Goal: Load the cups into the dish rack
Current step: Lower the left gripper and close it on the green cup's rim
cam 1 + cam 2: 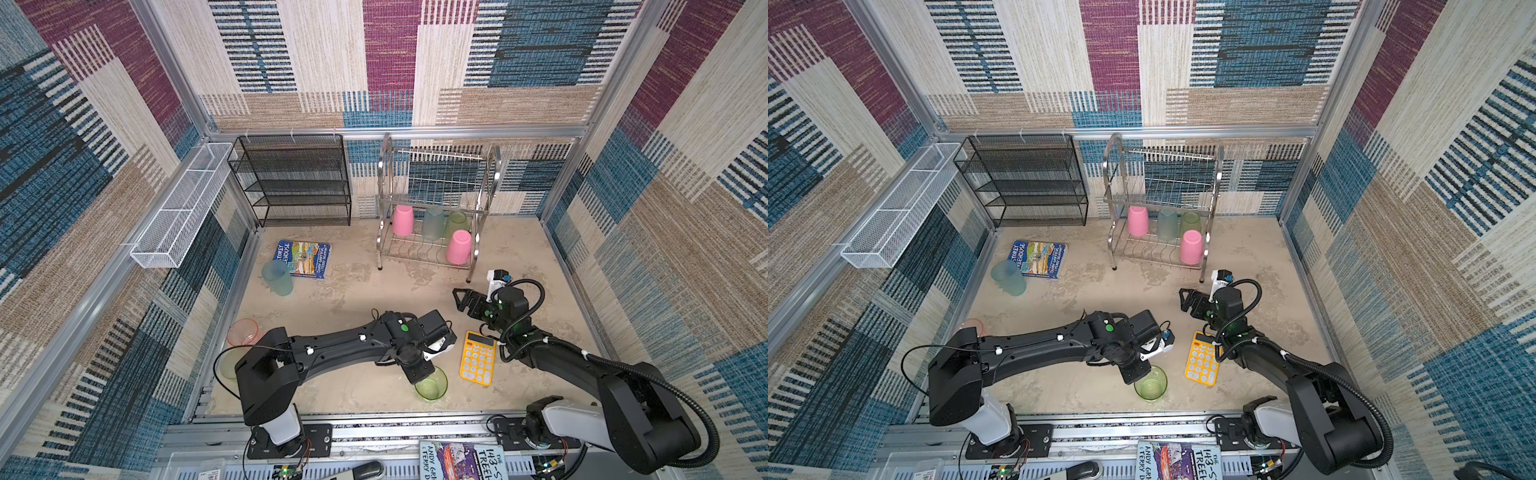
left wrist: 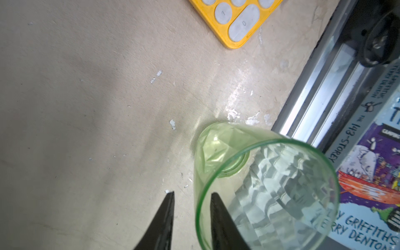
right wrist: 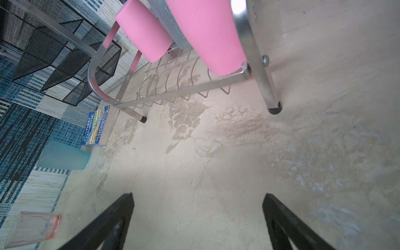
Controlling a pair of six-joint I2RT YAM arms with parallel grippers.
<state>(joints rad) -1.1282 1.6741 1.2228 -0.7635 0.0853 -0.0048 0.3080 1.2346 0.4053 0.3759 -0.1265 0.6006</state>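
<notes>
Nearest us, the near green cup [image 1: 433,385] stands mouth-up at the front edge of the surface [image 1: 353,299]. Our left hand [image 2: 192,193] straddles its rim, one finger inside and one outside. A gap shows between the outer finger and the wall, so the hand is open around the cup, not clamped. The yellow calculator [image 1: 478,359] lies just beside it. Our right hand [image 3: 198,194] hovers spread wide, holding nothing, in front of the dish rack [image 1: 384,199]. To the left, a salmon cup [image 1: 244,331] and a loose teal cup [image 1: 277,277] stand upright, the teal one just beside a book [image 1: 305,258]. Farthest, the rack's lower tier holds four mouth-down cups: the front pink cup [image 1: 459,247], the back pink cup [image 1: 403,220], the racked teal cup [image 1: 433,222] and the racked green cup [image 1: 457,222].
</notes>
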